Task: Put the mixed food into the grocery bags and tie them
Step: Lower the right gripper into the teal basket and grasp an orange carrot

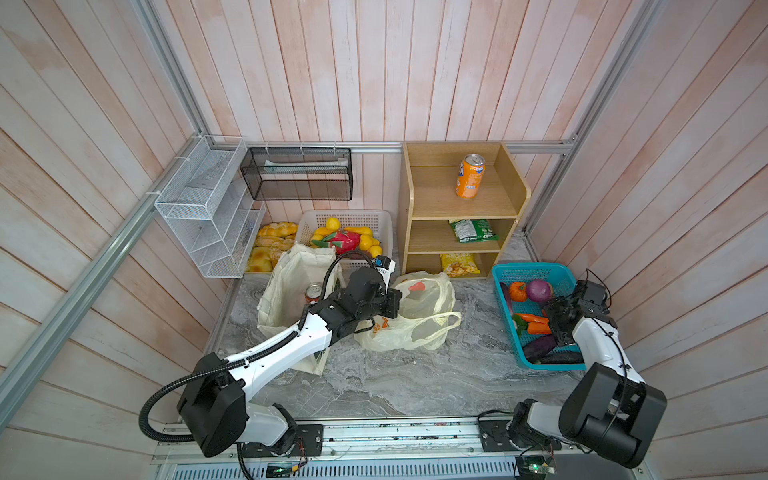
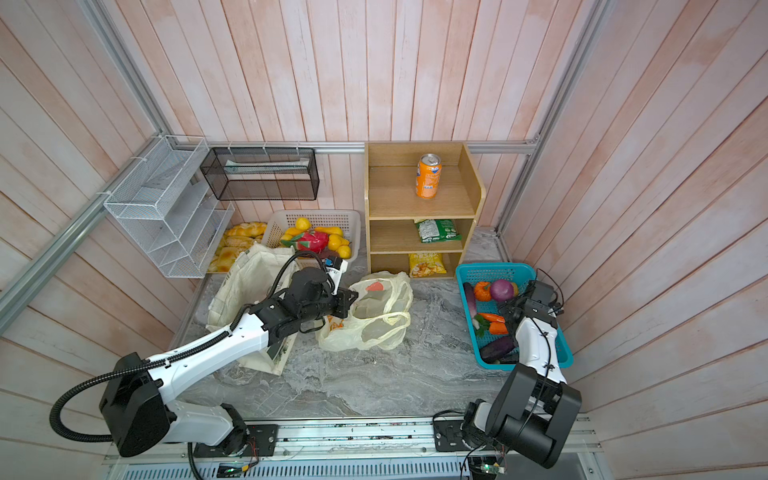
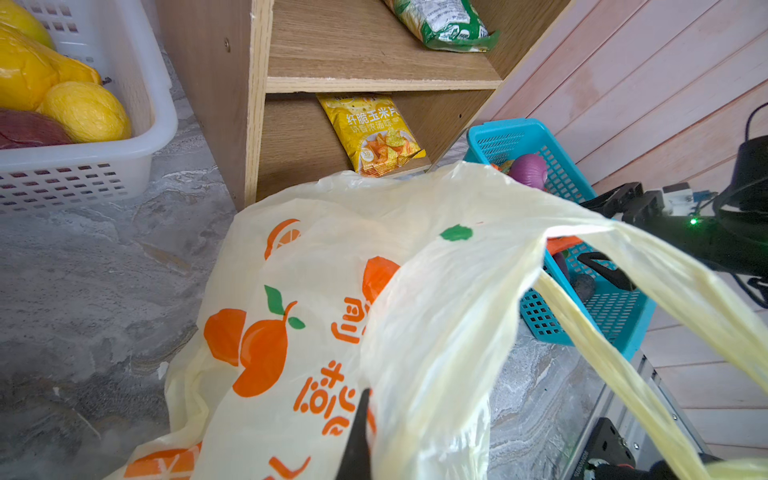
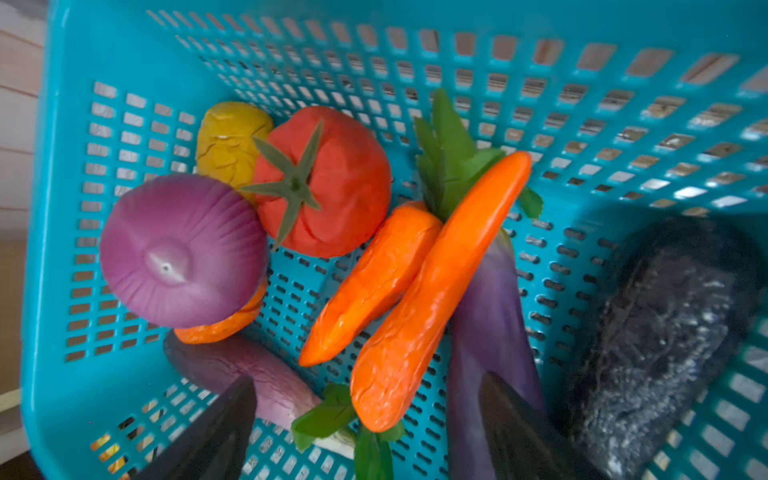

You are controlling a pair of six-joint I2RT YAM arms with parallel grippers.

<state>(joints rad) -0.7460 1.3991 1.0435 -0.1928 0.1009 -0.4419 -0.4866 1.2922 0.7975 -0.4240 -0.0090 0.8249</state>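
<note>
A pale-yellow plastic bag [image 1: 415, 328] [image 2: 374, 328] printed with oranges lies mid-table, mouth open. My left gripper [image 1: 392, 305] [image 2: 349, 299] is shut on its left rim; in the left wrist view one black finger [image 3: 357, 436] pinches the film [image 3: 436, 332]. A cream canvas tote [image 1: 286, 274] stands left of it, with a red soda can [image 1: 313, 293] inside. Two orange carrots [image 4: 436, 282] [image 1: 536, 323] lie in the blue basket [image 1: 536, 274]. My right gripper [image 4: 370, 415] [image 1: 555, 322] hangs open over them, fingers [image 4: 224, 428] either side of the longer carrot's end, not touching.
The blue basket [image 4: 54, 208] also holds a purple onion [image 4: 183, 253], a tomato [image 4: 332, 183] and eggplants [image 4: 494, 324]. A wooden shelf [image 1: 415, 208] carries an orange can [image 1: 469, 176] and snack packets. A white fruit basket [image 1: 374, 218] and wire racks [image 1: 208, 208] stand behind.
</note>
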